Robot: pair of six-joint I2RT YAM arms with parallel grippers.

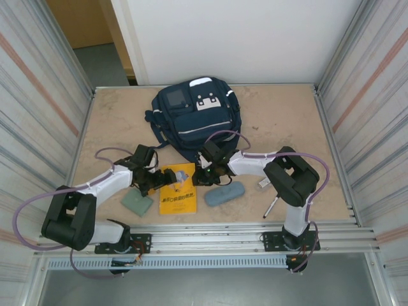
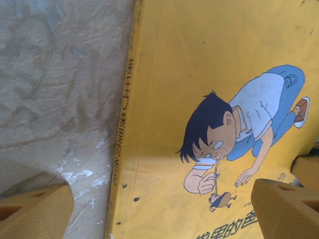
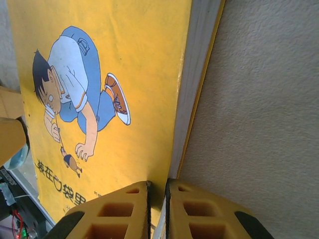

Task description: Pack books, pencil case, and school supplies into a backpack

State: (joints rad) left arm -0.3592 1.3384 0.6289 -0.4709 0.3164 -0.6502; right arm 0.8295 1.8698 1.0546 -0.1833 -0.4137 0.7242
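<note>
The yellow-orange book [image 1: 177,188] with a cartoon boy on its cover lies flat near the table's front. My right gripper [image 3: 158,191] is shut on the book [image 3: 124,74] at its white page edge, one finger on the cover and one beneath. My left gripper [image 2: 159,209] hangs open over the book [image 2: 209,99], one finger outside the spine and the other over the cover. The blue-grey pencil case [image 1: 224,193] lies right of the book. The grey-green pad [image 1: 137,203] lies left of it. The navy backpack [image 1: 194,118] lies flat behind.
A white marker [image 1: 271,207] with a black end lies by the right arm's base, and a small silvery bar [image 1: 263,183] sits just above it. Metal walls close in both sides of the table [image 1: 115,127]. Bare tabletop lies on either side of the backpack.
</note>
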